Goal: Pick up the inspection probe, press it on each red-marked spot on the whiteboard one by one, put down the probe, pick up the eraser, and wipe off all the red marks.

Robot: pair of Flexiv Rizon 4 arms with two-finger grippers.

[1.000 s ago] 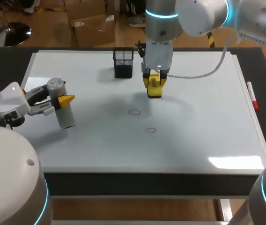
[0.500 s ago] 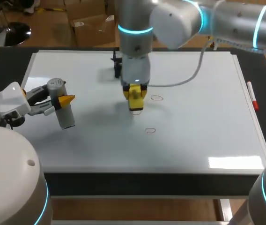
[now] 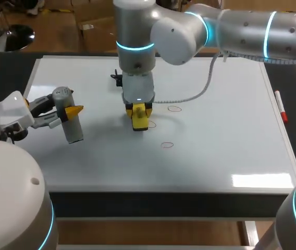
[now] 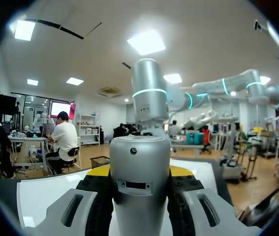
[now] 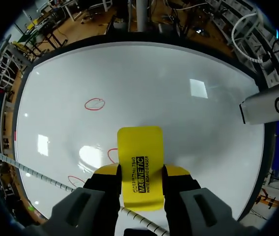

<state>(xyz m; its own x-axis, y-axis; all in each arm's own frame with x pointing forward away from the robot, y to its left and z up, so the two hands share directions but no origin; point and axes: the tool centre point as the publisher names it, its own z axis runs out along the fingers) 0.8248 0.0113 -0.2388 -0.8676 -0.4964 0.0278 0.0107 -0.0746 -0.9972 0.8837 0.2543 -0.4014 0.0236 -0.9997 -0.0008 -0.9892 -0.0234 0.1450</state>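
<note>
While clamped on the yellow eraser (image 3: 140,119), right jaws mid-whiteboard (image 3: 231,156), seemingly over 1 of 3 red marks (image 5: 111,155), plainer from the wrist. Left jaws gripping probe (image 3: 69,122) near left edge; open board rightward.

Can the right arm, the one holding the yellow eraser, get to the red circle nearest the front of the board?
Probably yes. The right pincer holds the eraser close to that red circle, with only bare whiteboard between them.
</note>
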